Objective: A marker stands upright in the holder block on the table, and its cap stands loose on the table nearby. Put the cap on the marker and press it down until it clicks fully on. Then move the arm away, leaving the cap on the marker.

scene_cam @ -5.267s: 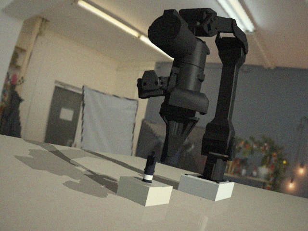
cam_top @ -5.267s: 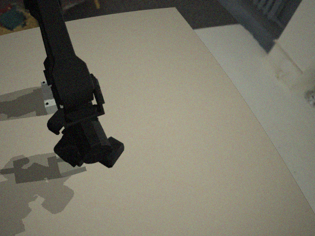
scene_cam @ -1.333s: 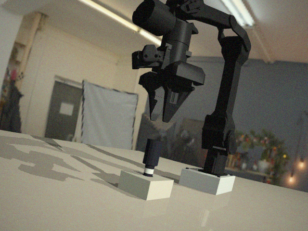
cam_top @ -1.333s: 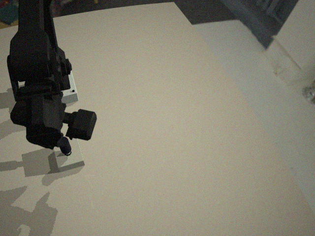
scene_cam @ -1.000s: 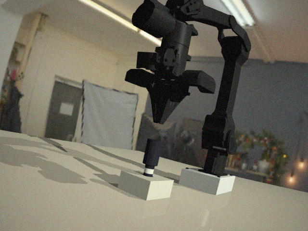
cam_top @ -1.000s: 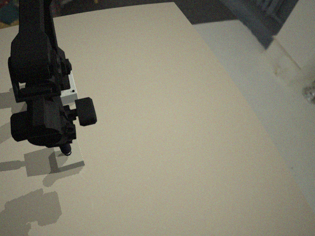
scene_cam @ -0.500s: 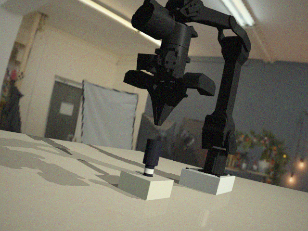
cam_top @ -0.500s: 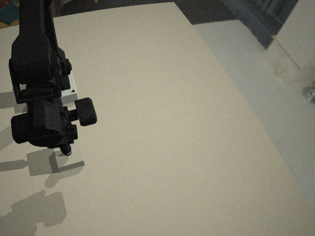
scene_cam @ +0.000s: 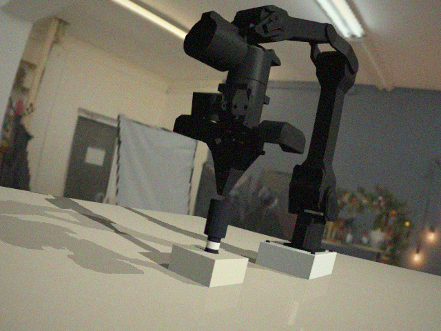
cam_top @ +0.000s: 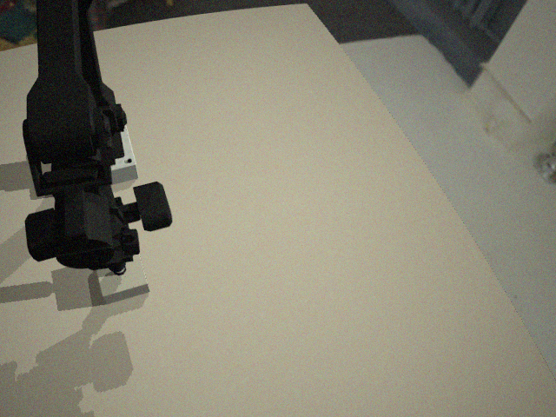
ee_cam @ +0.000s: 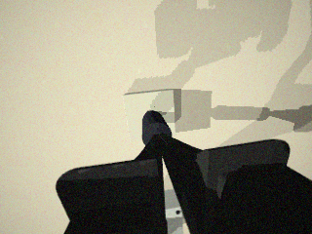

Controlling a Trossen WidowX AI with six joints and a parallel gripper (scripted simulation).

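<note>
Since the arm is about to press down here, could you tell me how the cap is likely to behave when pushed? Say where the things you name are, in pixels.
The cap [scene_cam: 218,218] [ee_cam: 156,131] looks smooth and straight-walled, so probably stiff rather than squashy. Sitting over the marker [scene_cam: 213,245], it seems unlikely to roll. The closed gripper's [scene_cam: 221,194] [ee_cam: 162,138] narrow tip might slip off under an off-centre push.
</note>
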